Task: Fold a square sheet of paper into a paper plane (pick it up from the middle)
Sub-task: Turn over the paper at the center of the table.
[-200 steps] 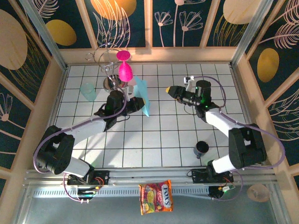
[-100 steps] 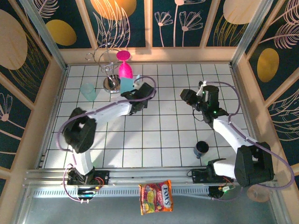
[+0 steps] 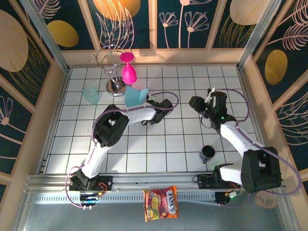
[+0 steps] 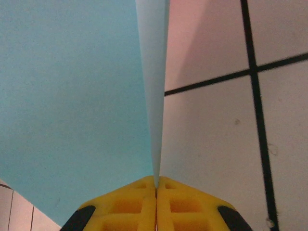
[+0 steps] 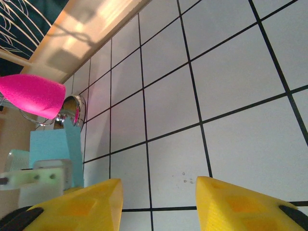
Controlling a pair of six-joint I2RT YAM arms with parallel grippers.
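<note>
blue paper pinched on the left, right fingers open beside it

at the near edge a snack bag (image 3: 161,203) lies in front of the arm bases. a dark cup (image 3: 208,153) stands on the tiled table (image 3: 144,154) near the right arm. the left arm goes up from its base, bends at the elbow and reaches to the right, with the wrist turned back toward the left. the left gripper (image 4: 155,184) is closed tight on the sheet of paper (image 3: 136,95); in the wrist view the yellow fingers meet with the thin paper edge between them. the paper stands up from the fingers, one wide face and one narrow strip, so i judge it is already creased. it is in the far middle-left part of the table. the right arm reaches up and bends left. the right gripper (image 5: 159,192) is part open, holds nothing, and faces the paper.

i judge the step is to bring the paper between both arms for a fold. to do it well, the left pinch must not loosen, and the right fingers should come slowly to a free edge, flat to the sheet, so it does not crumple. just behind the paper are a wire stand (image 3: 113,86) with a pink goblet (image 3: 128,72), and a teal cup (image 3: 90,94) is to the left; the paper should not touch them.
</note>
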